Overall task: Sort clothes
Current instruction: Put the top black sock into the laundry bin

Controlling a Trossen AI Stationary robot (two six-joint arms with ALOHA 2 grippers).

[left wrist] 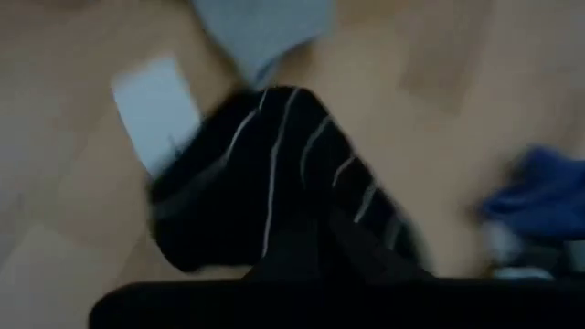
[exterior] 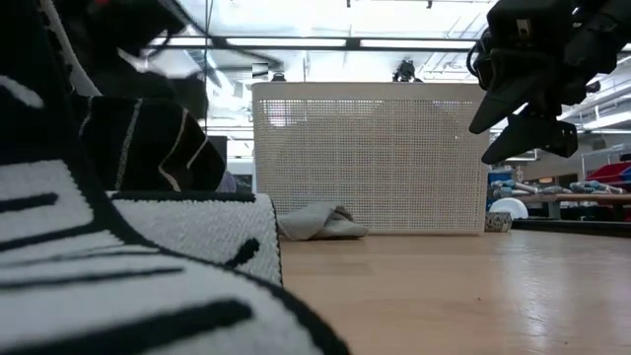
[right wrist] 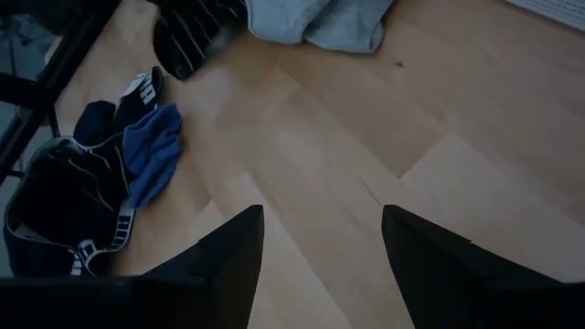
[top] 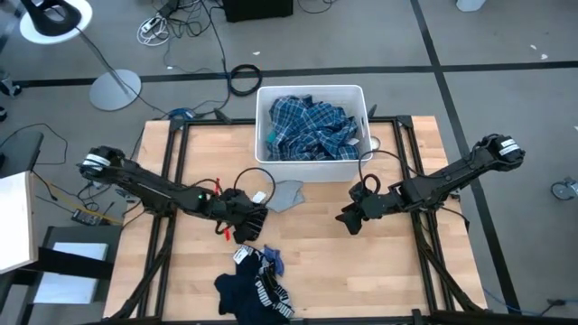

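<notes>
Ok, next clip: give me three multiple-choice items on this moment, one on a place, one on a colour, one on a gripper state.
1. Where is the plaid shirt?
A. in the white bin
B. on the floor
C. in the right gripper

2. What colour is the garment lying just in front of the bin?
A. red
B. grey
C. yellow

3. What is the left gripper doing?
A. hanging open and empty
B. gripping the bin's rim
C. holding a dark striped piece

Key: 1 A, it fills the bin; 2 B, the high view shows grey; 3 C, the left wrist view shows the fingers shut on it.
</notes>
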